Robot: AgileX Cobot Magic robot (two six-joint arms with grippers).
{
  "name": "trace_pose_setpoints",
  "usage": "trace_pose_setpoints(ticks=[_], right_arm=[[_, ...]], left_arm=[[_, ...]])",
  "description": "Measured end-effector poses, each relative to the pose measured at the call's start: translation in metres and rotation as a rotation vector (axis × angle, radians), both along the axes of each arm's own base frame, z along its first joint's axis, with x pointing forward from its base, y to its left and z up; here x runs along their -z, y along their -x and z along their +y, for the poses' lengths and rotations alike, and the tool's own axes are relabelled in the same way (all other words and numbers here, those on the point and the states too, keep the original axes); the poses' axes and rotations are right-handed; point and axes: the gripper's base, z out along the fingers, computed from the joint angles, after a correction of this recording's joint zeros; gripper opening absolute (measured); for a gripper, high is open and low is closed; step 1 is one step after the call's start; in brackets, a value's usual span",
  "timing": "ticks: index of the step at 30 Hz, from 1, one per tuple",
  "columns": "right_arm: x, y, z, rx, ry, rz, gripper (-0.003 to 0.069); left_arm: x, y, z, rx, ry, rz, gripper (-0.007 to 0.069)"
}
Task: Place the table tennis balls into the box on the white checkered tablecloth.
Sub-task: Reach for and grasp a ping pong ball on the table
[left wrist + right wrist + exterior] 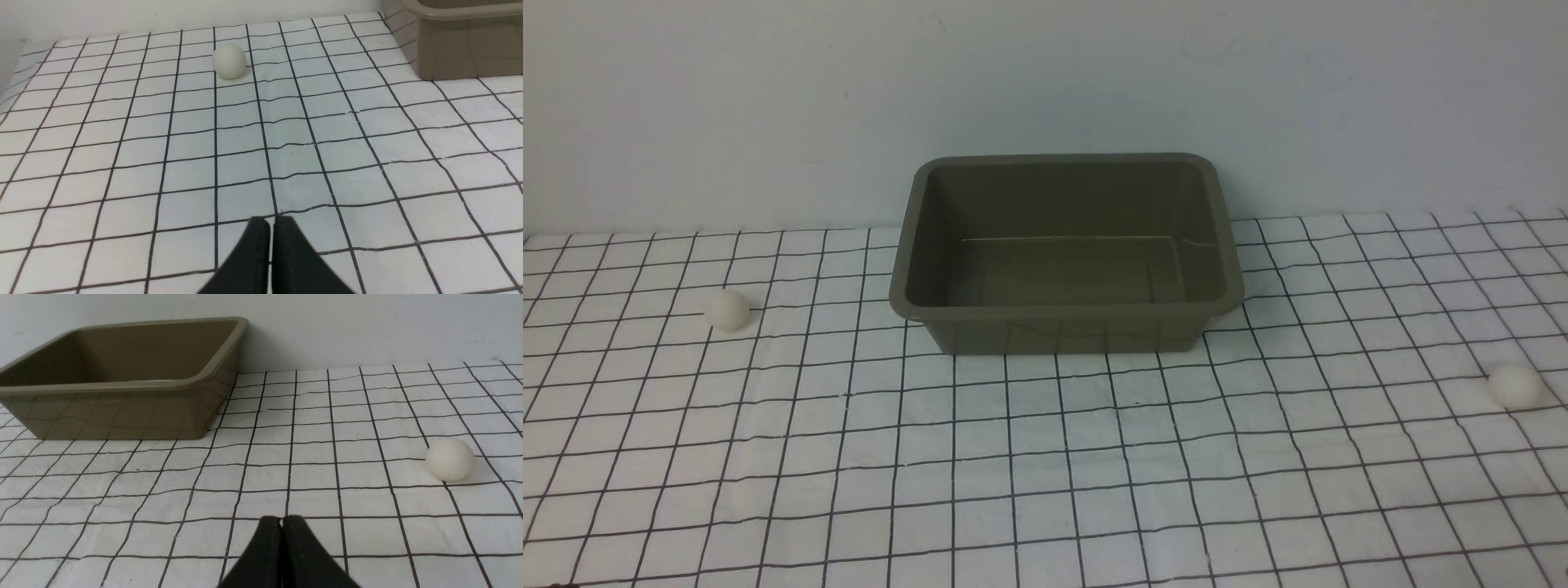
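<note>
both pincers, left pincer (271,222) and right pincer (281,522), clenched on nothing. one white ball (727,310) out on the cloth (1029,408) left of the box (1058,313), the other ball (1516,386) well apart to its right. probably feather-light, thin-shelled, a bit slippery and quick to roll. best taken across the middle, from both sides at once, with a gentle squeeze; too hard, likely dented.

You get even, moderately bright light without hard shadows; its source isn't visible. Ahead of both dark, tapered grippers (271,228) (282,524), the white cloth with black grid lines (314,502) looks sharp, while their nearby fingertips blur.
</note>
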Motion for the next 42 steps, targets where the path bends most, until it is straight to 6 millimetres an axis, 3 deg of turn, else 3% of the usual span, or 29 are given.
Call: trace_pose_setpoints(ticks=[14,19,24,27,30,38,39,42], right_arm=[[-0.008,0.0,0.009,-0.012,-0.553,0.021,-0.0016],[-0.013,0.0,0.01,-0.007,-0.822,0.036,-0.0016],[-0.02,-0.002,0.003,0.053,-0.939,-0.044,-0.0016],[-0.023,-0.002,-0.001,0.08,-0.912,-0.097,-0.0016],[-0.04,0.001,0.001,0.032,-0.814,-0.145,-0.0016],[-0.115,0.025,0.002,-0.09,-0.532,-0.4,-0.0016],[-0.133,0.034,0.004,-0.12,-0.441,-0.464,-0.0016],[-0.156,0.04,0.009,-0.181,-0.286,-0.491,-0.0016]], left_arm=[[0.0,0.0,0.0,0.0,0.0,0.0,-0.0004],[0.0,0.0,0.0,0.0,0.0,0.0,-0.0004],[0.0,0.0,0.0,0.0,0.0,0.0,-0.0004],[0.0,0.0,0.0,0.0,0.0,0.0,-0.0004],[0.0,0.0,0.0,0.0,0.0,0.0,-0.0004],[0.0,0.0,0.0,0.0,0.0,0.0,-0.0004],[0.0,0.0,0.0,0.0,0.0,0.0,-0.0004],[0.0,0.0,0.0,0.0,-0.001,0.0,-0.0004]])
